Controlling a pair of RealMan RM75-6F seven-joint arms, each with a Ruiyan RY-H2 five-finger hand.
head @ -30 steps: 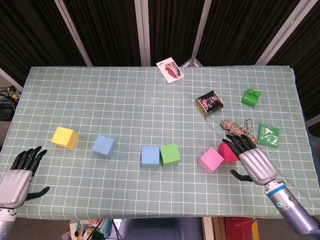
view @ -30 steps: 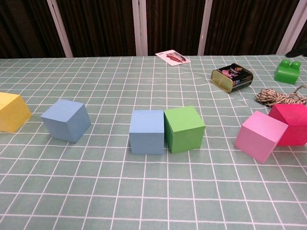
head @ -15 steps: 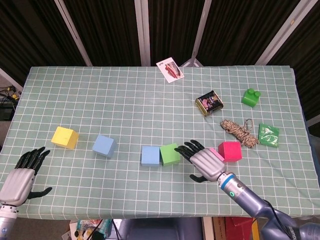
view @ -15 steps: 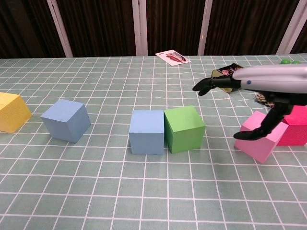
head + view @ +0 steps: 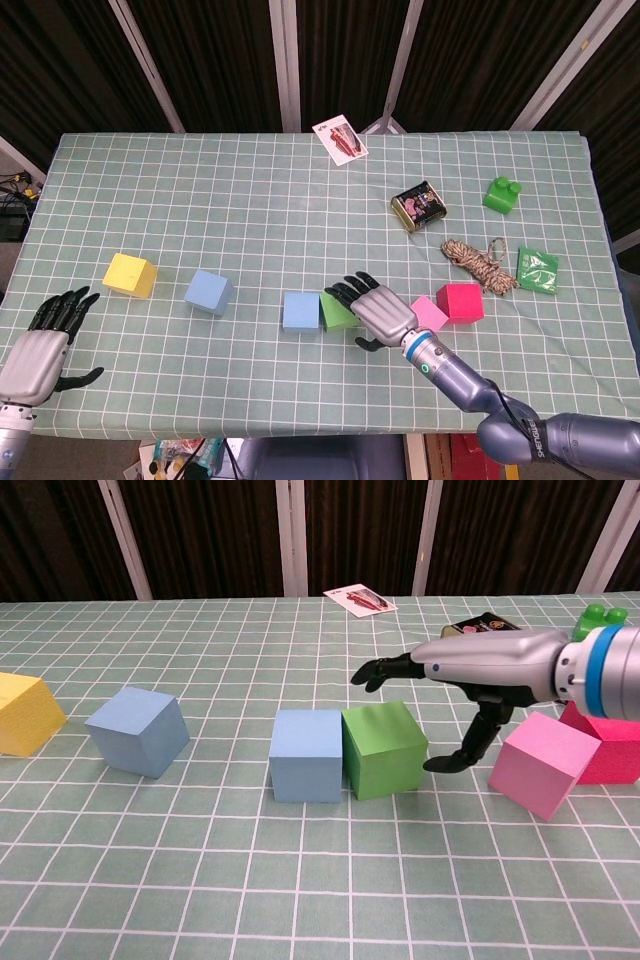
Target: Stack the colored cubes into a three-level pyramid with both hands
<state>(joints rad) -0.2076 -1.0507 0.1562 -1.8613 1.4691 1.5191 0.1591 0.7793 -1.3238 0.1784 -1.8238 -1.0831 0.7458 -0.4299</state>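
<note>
While right hand (image 5: 480, 670) hovers spread, empty, over green foam cube (image 5: 384, 749) at frame centre, no stacking done; light-blue foam cube (image 5: 306, 754) touches green; left hand (image 5: 40, 345) open, idle.

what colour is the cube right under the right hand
Green cube, beneath the right hand; clearest in the chest view.

Six cubes are spread unstacked along the table: yellow cube (image 5: 130, 275), light blue cube (image 5: 209, 292), second blue cube (image 5: 300, 311) touching green cube (image 5: 384, 749), tilted pink cube (image 5: 543, 764) against red cube (image 5: 464, 302).
</note>
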